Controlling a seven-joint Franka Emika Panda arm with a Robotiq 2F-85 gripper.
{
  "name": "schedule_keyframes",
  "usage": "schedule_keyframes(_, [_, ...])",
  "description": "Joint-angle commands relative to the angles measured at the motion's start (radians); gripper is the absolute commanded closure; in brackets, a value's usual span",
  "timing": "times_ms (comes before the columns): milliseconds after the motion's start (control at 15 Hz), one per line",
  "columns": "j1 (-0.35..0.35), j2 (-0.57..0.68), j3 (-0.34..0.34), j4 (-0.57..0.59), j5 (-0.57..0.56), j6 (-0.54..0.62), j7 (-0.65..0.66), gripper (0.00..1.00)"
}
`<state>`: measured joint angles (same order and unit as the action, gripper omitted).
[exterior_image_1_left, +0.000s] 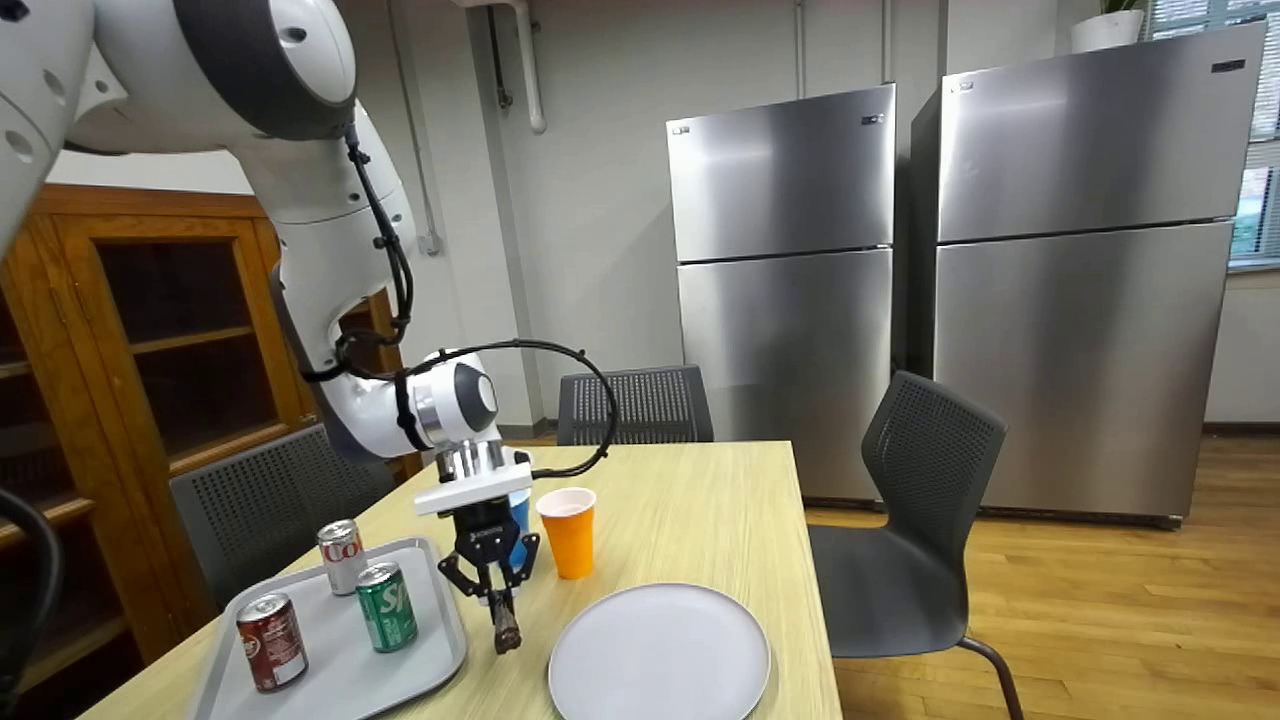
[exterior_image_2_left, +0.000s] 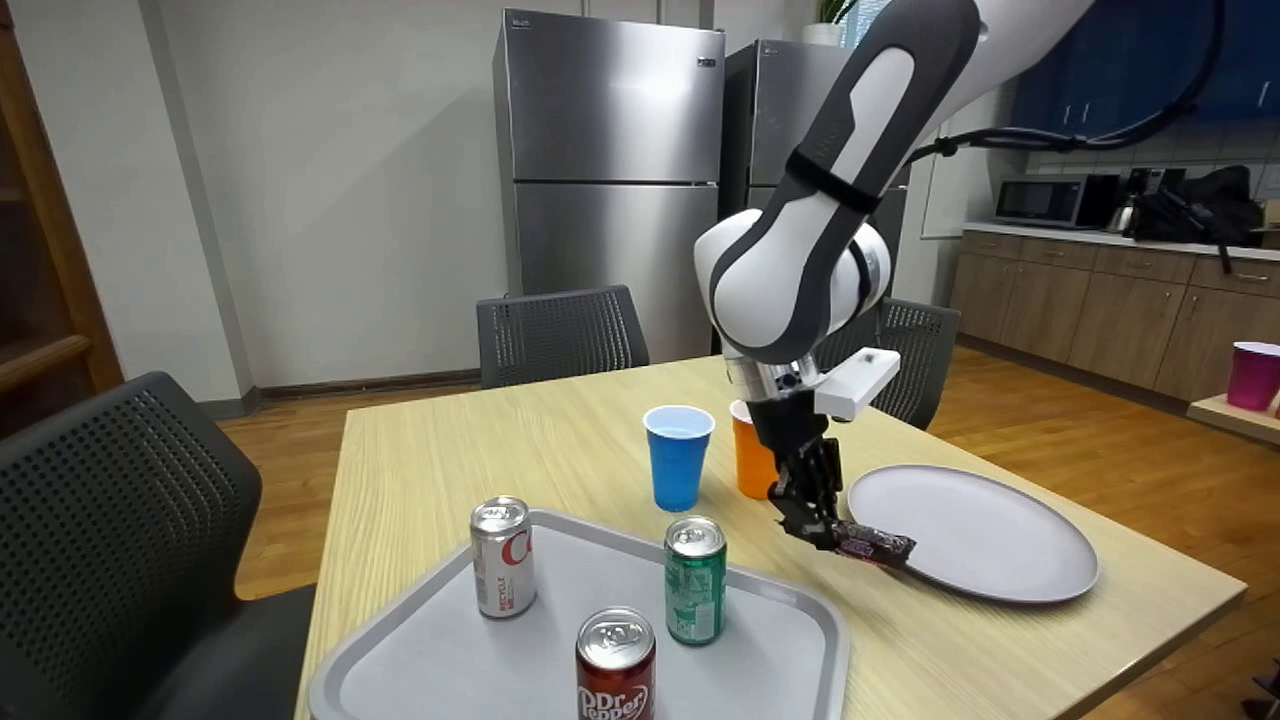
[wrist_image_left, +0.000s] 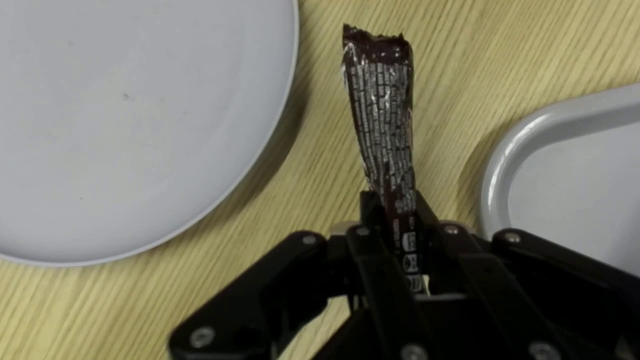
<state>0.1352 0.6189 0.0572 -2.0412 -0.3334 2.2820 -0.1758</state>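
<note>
In an exterior view, two steel refrigerators (exterior_image_2_left: 615, 110) stand at eleven and twelve o'clock from the hand (wrist_image_left: 395, 215), beyond a pale wood counter (exterior_image_2_left: 480, 450). A white robot arm (exterior_image_2_left: 760, 265) slants down from one o'clock, putting the hand low over the counter. In the wrist view a gray tray (wrist_image_left: 575, 190) lies at three o'clock and a pale round plate (wrist_image_left: 125, 125) at ten, both near. In an exterior view, a blue cup (exterior_image_2_left: 678, 465) stands upright at ten o'clock and an orange cup (exterior_image_2_left: 752, 465) at eleven, partly hidden behind the hand. Upright on the tray, between eight and nine o'clock, are a silver can (exterior_image_2_left: 503, 560), a green can (exterior_image_2_left: 697, 590) and a dark red can (exterior_image_2_left: 615, 665). Slimmest is a brown wrapped bar (wrist_image_left: 382, 115), pinched near one end by the hand. In the wrist view its long axis runs almost straight from the hand toward twelve o'clock, the free end jutting between plate and tray, closer to the plate. A strip of counter shows between bar and plate; no cup or can stands there. Whether the bar touches the counter is unclear.
</note>
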Motion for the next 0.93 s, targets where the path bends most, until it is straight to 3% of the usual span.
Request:
schedule_keyframes(0, [0.010,0.031,0.000,0.049,0.014,-0.048,0.022,0.95])
schedule_keyframes(867, [0.004,0.087,0.003,0.093,0.033,-0.046,0.013,0.95])
